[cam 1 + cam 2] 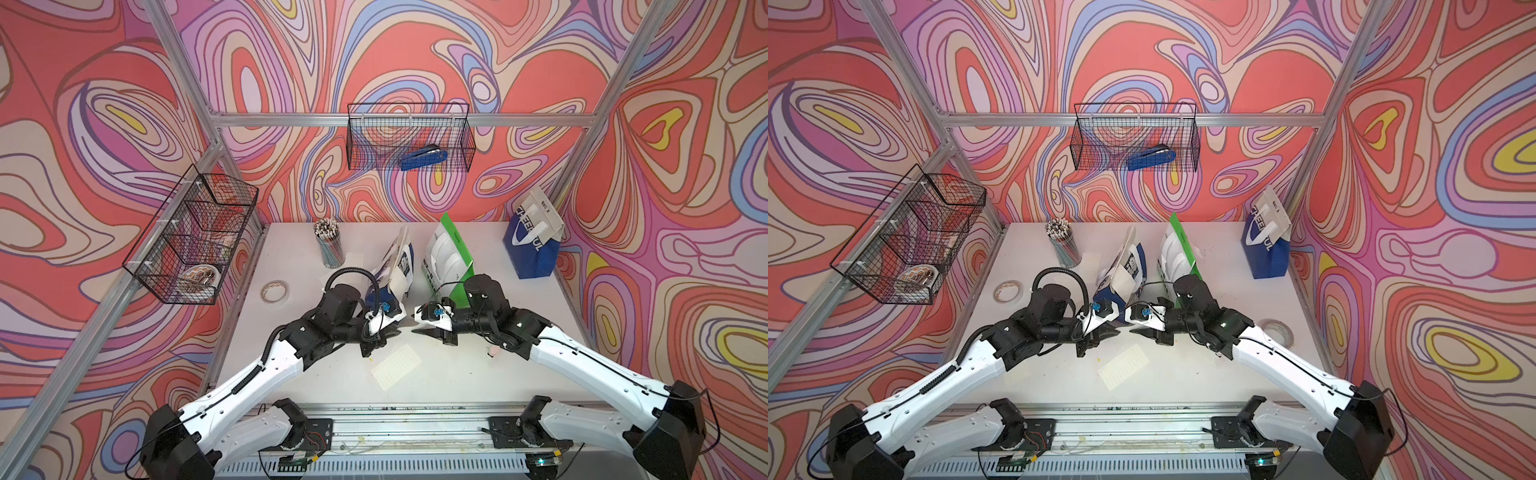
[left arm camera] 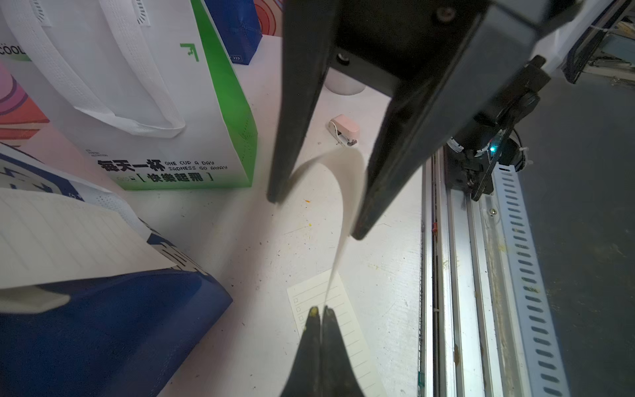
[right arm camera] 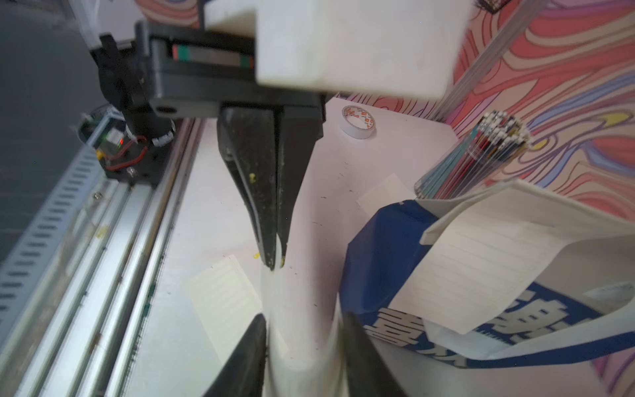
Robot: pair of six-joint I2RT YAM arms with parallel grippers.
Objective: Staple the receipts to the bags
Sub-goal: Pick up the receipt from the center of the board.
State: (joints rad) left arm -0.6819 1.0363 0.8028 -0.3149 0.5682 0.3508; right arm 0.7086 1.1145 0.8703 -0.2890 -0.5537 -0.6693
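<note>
My left gripper (image 2: 319, 309) is shut on the edge of a white receipt (image 2: 347, 178). The slip bows up between the spread fingers (image 2: 364, 223) of my right gripper (image 3: 304, 343), which is open. In both top views the two grippers (image 1: 397, 330) (image 1: 415, 330) meet tip to tip above the table's middle. A second receipt (image 1: 397, 365) lies flat just below them. Behind stand the blue-white bag with Chinese characters (image 1: 395, 270), with a receipt (image 3: 481, 268) on its face, and the green-white bag (image 1: 449, 257). The CHEERFUL bag (image 1: 532, 241) stands at the back right.
A small pink stapler (image 2: 345, 132) lies near my right arm. A blue stapler (image 1: 424, 158) sits in the wire basket (image 1: 357, 137) on the back wall. A tape roll (image 1: 274, 291), a pencil cup (image 1: 330, 245) and a side wire basket (image 1: 191, 241) are on the left.
</note>
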